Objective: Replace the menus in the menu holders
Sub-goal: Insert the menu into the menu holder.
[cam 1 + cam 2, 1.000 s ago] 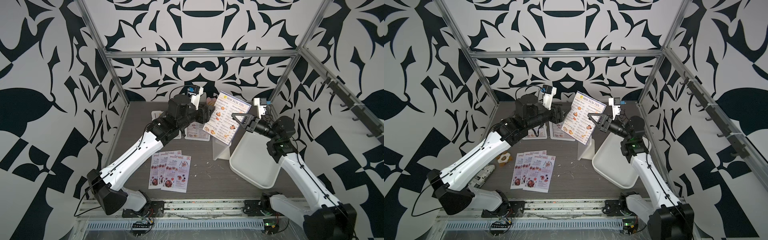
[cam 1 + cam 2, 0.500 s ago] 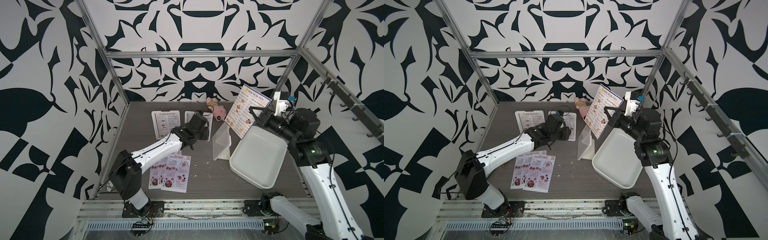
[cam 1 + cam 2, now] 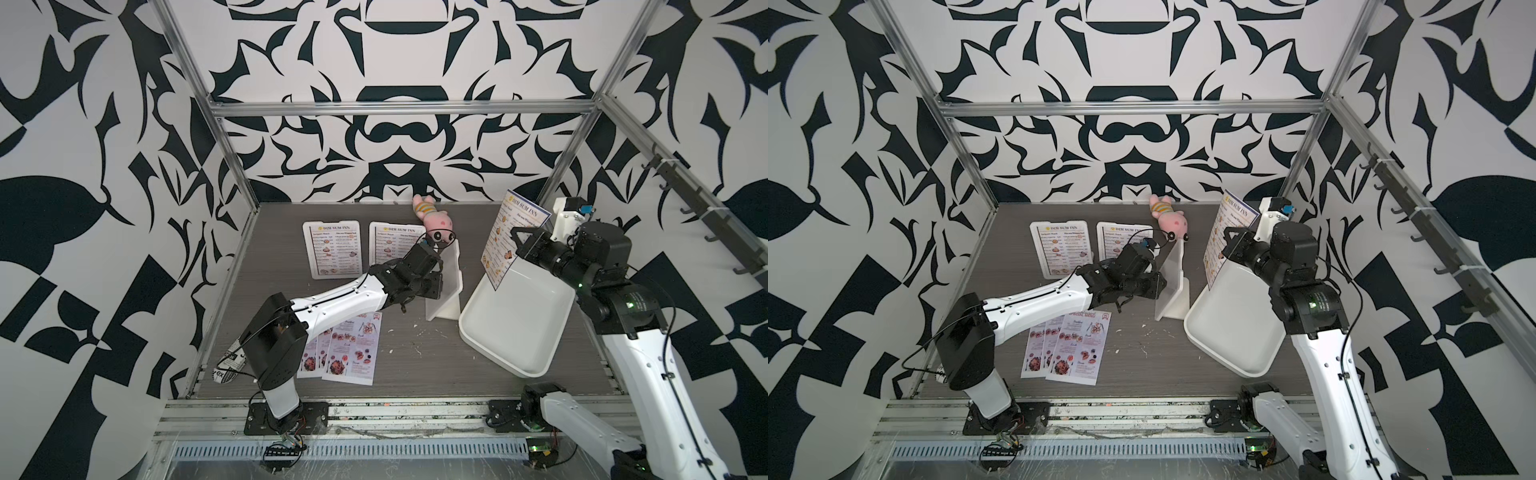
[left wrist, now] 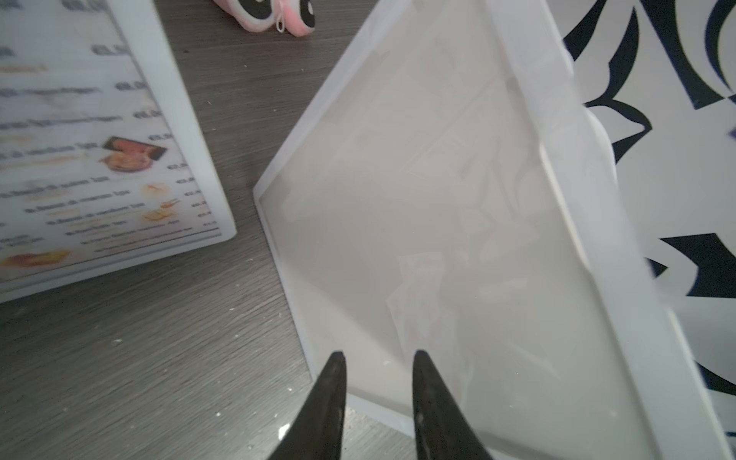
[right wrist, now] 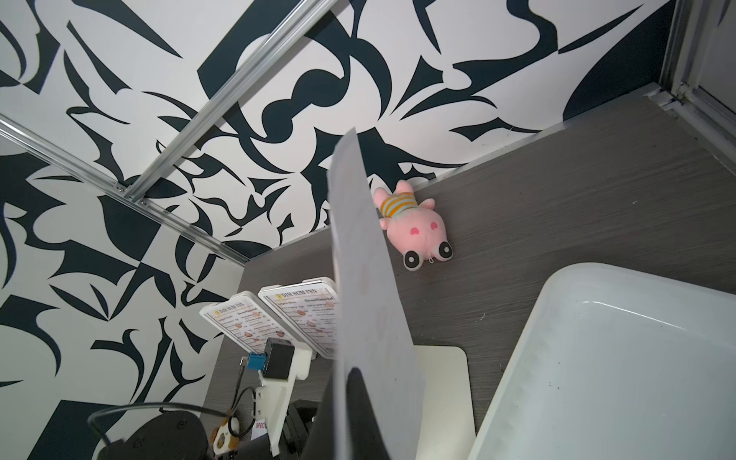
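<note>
The right gripper (image 3: 516,247), clamped on the DIM SUM INN menu (image 3: 498,245), has swung it out to 2 o'clock above the tray (image 3: 519,324). The left gripper (image 4: 376,358), jaws narrowly apart, has dropped to the emptied holder (image 3: 446,286) at the centre of the worktop (image 3: 407,357). One swap looks half done.

Lab robot cell — aluminium frame (image 3: 399,108), black-white patterned walls (image 3: 399,54), arms (image 3: 340,301) on base rail (image 3: 395,409).
</note>
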Tool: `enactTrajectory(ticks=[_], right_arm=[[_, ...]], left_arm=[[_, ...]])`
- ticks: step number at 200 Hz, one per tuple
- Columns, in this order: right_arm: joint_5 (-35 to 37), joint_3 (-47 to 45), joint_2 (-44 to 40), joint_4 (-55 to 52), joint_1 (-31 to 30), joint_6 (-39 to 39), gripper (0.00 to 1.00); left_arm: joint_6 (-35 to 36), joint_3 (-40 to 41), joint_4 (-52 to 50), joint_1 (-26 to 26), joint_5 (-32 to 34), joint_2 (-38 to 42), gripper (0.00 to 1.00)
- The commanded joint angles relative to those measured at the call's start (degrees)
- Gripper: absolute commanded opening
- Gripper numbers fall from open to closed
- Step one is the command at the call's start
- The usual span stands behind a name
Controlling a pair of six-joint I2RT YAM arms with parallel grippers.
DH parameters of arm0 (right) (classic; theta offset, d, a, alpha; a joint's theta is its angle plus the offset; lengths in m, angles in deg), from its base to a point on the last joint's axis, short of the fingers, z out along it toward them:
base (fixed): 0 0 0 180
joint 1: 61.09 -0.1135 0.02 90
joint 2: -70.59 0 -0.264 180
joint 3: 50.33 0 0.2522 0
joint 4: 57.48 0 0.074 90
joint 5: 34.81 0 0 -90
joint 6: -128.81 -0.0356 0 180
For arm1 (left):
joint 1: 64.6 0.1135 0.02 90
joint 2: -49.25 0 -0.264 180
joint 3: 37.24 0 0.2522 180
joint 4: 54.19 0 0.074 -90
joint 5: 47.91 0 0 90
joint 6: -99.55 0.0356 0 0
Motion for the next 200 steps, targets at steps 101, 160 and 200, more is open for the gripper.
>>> enactTrajectory(ticks=[101,160,200], right_arm=[[-0.4,3.1,0.3,-2.2,-3.3,1.0,0.00],[-1.3,2.3,-0.3,-2.1,-3.3,0.9,0.00],[-1.4,2.2,-0.3,-2.6,-3.3,1.5,0.00]], left_arm=[[-0.6,0.5,0.2,1.3,-2.5,1.8,0.29],[0.5,2.2,-2.2,3.1,0.9,3.4,0.30],[0.3,3.1,-2.3,4.1,1.4,4.2,0.29]])
